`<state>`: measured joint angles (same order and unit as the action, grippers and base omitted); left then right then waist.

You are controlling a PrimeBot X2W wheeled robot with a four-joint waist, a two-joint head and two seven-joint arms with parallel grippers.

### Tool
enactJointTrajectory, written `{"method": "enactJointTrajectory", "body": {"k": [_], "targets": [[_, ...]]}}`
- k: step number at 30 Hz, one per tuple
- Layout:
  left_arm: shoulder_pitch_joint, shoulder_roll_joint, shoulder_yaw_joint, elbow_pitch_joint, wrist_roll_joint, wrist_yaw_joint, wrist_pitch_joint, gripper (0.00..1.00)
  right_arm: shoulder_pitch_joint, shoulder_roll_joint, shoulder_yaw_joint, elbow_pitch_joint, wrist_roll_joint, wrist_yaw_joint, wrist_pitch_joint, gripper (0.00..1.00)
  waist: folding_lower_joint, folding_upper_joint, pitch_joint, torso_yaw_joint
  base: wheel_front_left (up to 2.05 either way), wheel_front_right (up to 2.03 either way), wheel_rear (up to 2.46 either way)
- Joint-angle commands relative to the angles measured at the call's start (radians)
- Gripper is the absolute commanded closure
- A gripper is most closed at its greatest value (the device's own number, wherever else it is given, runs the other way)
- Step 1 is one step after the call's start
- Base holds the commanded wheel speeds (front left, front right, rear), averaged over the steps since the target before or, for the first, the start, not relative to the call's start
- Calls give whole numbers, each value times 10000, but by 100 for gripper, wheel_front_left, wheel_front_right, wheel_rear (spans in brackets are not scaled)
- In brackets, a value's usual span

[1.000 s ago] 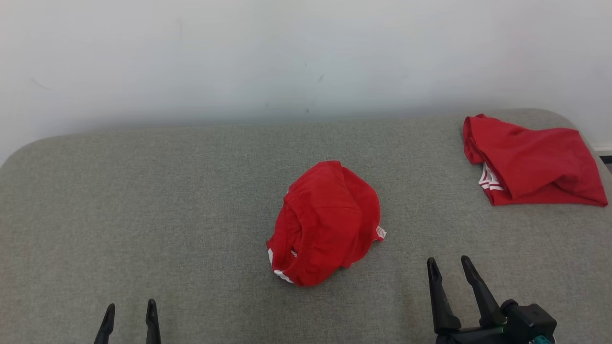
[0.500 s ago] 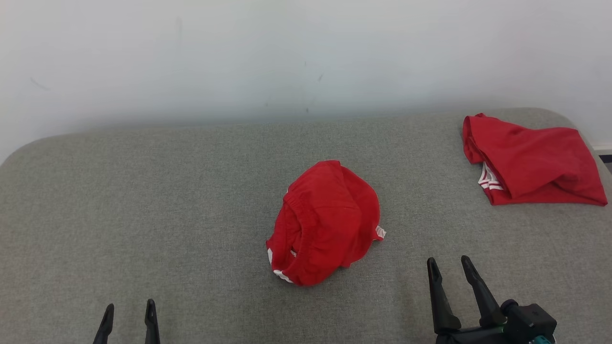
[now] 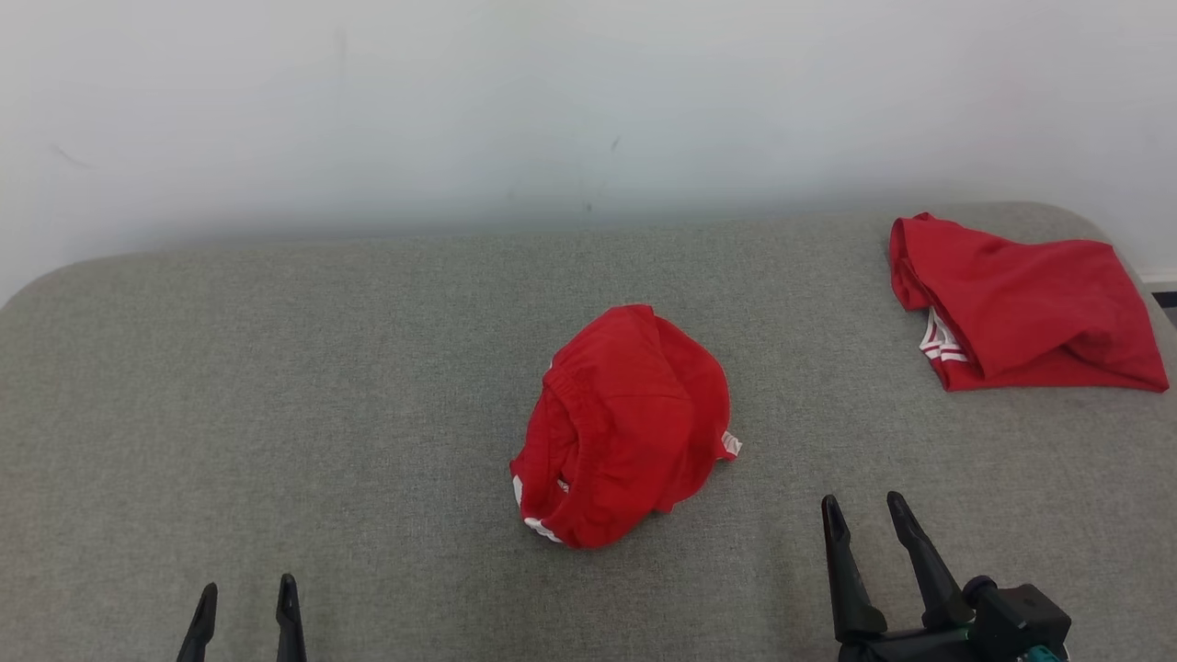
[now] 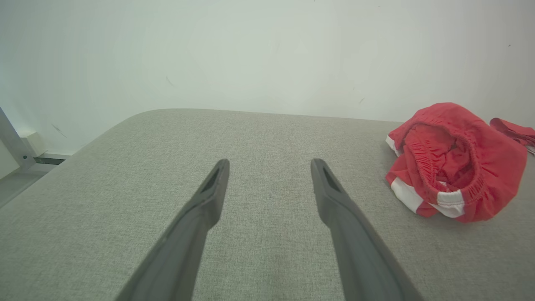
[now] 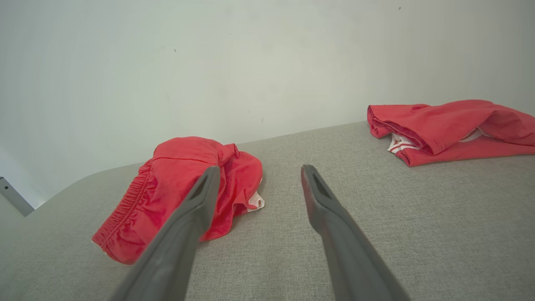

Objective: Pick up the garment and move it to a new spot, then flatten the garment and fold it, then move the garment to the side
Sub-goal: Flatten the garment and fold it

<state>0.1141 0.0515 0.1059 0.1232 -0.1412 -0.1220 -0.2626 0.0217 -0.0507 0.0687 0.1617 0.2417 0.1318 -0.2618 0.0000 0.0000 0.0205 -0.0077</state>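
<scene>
1. The red shorts [image 3: 625,428] are seen crumpled into a rounded heap near the middle of the grey upholstered surface [image 3: 276,368], well apart from both grippers.
2. The gathered elastic waistband [image 4: 420,165] is turned toward the robot's left and stands open as a ring. White trim [image 4: 449,197] shows at the near edge of the heap.
3. The cloth is judged light, soft and limp. It can be expected to sag and unfold when lifted, and a firm pinch should do it no harm. Some drag against the woven cover is likely.
4. The waistband is judged the best place for a hold, being thicker and less apt to slip out than a single layer. With two holds along it, the shorts could be hung open for flattening.
5. The left gripper [image 3: 248,587] is held low at the near left, its jaws spread wide with nothing between them.
6. The right gripper [image 3: 863,501] is placed nearer the heap, to its right, jaws likewise spread and empty.
7. A second red garment [image 3: 1021,308] lies folded at the far right corner, beside the pale wall [image 3: 552,110].
</scene>
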Motion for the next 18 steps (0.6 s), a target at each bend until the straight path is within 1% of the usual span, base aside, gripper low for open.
{"method": "enactJointTrajectory", "body": {"k": [1, 18], "targets": [[-99, -21, 35, -25, 13, 41, -30, 0, 39, 12, -12, -1, -37, -27, -42, 0, 0, 0, 7, -2, 0, 0, 0], [-102, -20, 53, -20, 4, 42, -30, 0, 3, 12, -9, 34, -36, -27, -42, 0, 0, 0, -3, -27, 0, 0, 0]]}}
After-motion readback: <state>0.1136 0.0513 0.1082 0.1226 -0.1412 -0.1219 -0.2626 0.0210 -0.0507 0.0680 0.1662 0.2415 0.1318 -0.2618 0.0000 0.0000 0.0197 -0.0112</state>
